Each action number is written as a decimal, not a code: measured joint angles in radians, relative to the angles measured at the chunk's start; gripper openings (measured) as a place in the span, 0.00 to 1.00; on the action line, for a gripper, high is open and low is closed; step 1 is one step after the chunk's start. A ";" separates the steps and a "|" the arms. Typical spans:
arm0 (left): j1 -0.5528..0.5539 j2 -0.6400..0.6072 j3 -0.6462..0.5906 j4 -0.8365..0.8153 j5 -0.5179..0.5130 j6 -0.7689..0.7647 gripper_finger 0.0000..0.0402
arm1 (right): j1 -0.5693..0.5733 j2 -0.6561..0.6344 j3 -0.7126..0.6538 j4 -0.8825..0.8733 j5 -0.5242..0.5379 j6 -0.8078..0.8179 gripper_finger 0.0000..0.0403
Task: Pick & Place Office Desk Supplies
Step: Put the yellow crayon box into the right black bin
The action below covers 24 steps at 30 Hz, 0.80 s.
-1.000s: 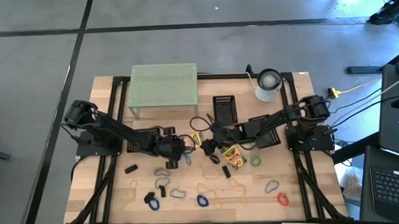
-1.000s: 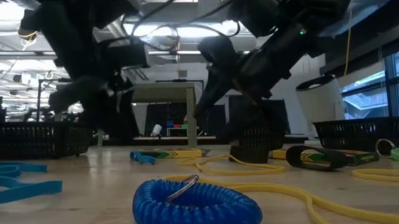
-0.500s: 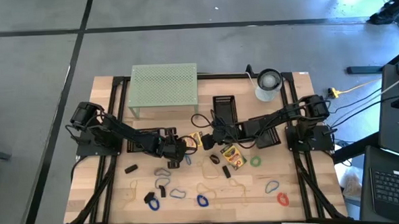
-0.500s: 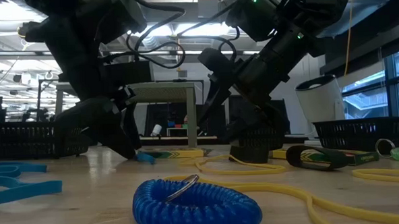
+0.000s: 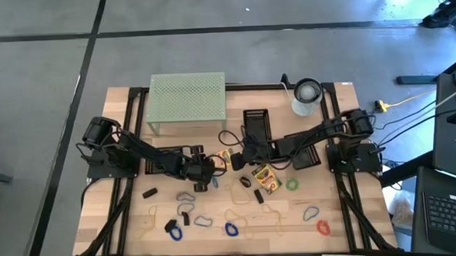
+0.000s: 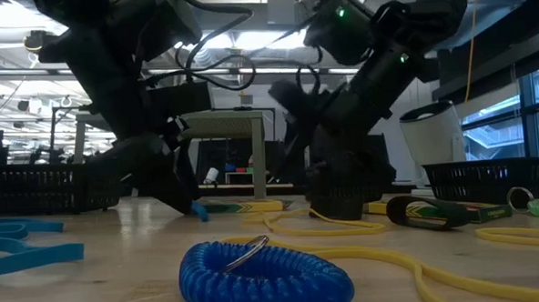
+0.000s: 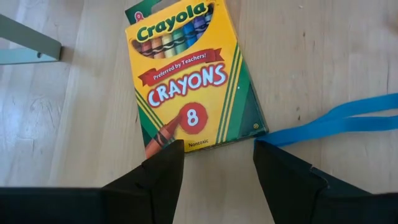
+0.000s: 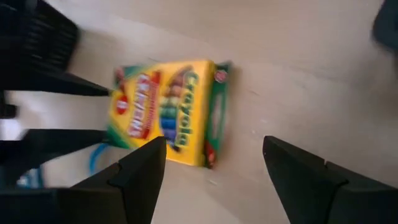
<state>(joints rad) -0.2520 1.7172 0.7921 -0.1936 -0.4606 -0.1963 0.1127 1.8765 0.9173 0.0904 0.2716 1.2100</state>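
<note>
left gripper (image 7: 214, 155) low over table (image 5: 132, 217) centre, fingers spread, tips just short of the near end of a crayon box (image 7: 189, 74) lying flat; nothing held. blue loop clip (image 7: 336, 121) touches the box corner. right gripper (image 8: 214, 158) close by on the other side of the same box (image 8: 168, 112), fingers wide apart, empty. second crayon box (image 5: 266, 178) beside it, other clips and bands scattered along the front edge
</note>
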 joint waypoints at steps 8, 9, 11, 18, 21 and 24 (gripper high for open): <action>0.000 0.000 0.000 0.003 0.002 0.000 0.48 | -0.003 0.051 0.003 0.084 -0.004 0.006 0.67; 0.000 0.000 0.000 0.004 0.002 0.000 0.48 | -0.003 0.053 0.002 0.097 -0.007 -0.001 0.66; 0.000 0.000 0.000 0.004 0.002 0.000 0.48 | -0.003 0.055 0.001 0.120 -0.015 -0.015 0.63; 0.000 0.000 0.000 0.011 0.004 0.000 0.48 | -0.005 0.058 -0.001 0.111 -0.020 -0.017 0.43; 0.000 0.000 0.000 0.012 0.006 0.000 0.48 | -0.005 0.059 -0.001 0.108 -0.012 -0.017 0.34; 0.000 0.000 0.000 0.013 0.006 0.000 0.48 | -0.007 0.059 -0.002 0.107 -0.010 -0.017 0.24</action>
<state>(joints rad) -0.2523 1.7176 0.7918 -0.1806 -0.4542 -0.1963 0.1059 1.9358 0.9154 0.1970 0.2611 1.1934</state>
